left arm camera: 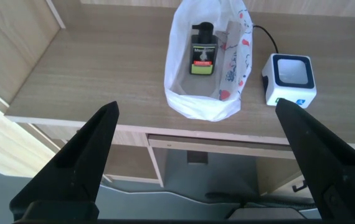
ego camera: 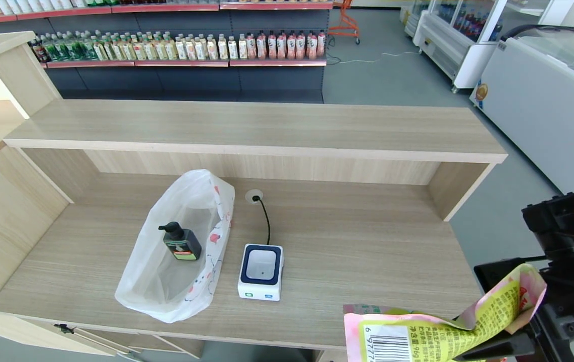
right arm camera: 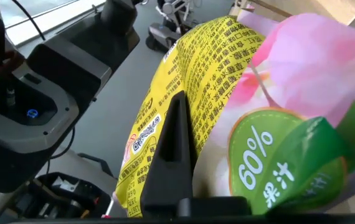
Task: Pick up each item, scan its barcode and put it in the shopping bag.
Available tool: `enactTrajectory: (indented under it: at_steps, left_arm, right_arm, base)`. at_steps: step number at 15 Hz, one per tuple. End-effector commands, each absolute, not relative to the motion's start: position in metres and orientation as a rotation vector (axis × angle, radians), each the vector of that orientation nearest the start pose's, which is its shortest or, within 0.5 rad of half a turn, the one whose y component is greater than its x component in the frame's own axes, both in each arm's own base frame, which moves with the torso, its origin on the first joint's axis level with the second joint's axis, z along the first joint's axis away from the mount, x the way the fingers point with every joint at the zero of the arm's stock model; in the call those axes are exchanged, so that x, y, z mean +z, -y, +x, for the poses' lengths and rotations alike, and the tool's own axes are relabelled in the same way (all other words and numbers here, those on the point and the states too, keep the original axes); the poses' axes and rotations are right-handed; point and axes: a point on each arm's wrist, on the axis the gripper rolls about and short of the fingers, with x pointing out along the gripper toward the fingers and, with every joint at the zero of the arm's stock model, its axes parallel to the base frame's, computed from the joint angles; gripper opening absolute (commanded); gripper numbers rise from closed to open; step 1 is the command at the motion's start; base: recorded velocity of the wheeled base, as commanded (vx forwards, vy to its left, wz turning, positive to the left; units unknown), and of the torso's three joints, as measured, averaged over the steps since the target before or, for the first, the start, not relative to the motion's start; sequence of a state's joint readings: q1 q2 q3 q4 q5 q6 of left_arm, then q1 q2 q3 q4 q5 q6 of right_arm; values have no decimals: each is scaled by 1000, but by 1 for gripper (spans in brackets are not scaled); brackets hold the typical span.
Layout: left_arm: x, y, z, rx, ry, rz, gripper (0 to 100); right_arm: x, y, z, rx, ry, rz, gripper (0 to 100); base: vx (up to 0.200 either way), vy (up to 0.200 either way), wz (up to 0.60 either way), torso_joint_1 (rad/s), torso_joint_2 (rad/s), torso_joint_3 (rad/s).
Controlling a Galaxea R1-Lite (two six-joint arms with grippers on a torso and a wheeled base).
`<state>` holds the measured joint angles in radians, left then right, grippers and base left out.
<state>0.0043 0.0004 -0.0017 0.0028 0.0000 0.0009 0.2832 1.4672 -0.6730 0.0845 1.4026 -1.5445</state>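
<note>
A white plastic shopping bag [ego camera: 141,281] lies open on the left of the wooden counter [ego camera: 367,251], with a black pump bottle [ego camera: 181,242] inside it. Just right of the bag sits the white scanner [ego camera: 261,271] with its dark-rimmed window facing up. Off the counter's front right corner, my right gripper [ego camera: 488,337] is shut on a yellow and pink snack packet [ego camera: 442,332], whose barcode [ego camera: 390,344] faces up. The packet [right arm camera: 277,93] is pinched under a black finger [right arm camera: 174,149]. My left gripper [left arm camera: 197,109] hangs open before the counter's front edge, facing the bag [left arm camera: 184,99], bottle [left arm camera: 202,53] and scanner [left arm camera: 289,78].
A black cable [ego camera: 265,218] runs from the scanner to a hole in the counter. A raised wooden ledge [ego camera: 251,128] walls the back, and side panels close both ends. Chest freezers [ego camera: 533,90] stand to the right, and drink shelves [ego camera: 181,48] line the far wall.
</note>
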Motion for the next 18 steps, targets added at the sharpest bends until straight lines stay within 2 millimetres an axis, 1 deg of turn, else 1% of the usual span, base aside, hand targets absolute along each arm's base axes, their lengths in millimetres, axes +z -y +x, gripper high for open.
enactTrajectory:
  at_steps: [1,3,5,14,18]
  left_arm:
    - [76,0,-23,5,-2,2,100]
    - [76,0,-23,5,-2,2,100]
    - [76,0,-23,5,-2,2,100]
    - [76,0,-23,5,-2,0,100]
    - [76,0,-23,5,-2,0,100]
  right_arm:
    - [161,-78,187,1715,492,-599,0]
    - [164,-77,189,1705,500,-607,0]
    - [165,-68,194,1660,477,-609,0]
    - [164,-68,194,1659,475,-610,0]
    - [167,-67,193,1653,484,-615,0]
  base:
    - [0,0,0,0,0,0]
    - [0,0,0,0,0,0]
    - [0,0,0,0,0,0]
    - [0,0,0,0,0,0]
    - [0,0,0,0,0,0]
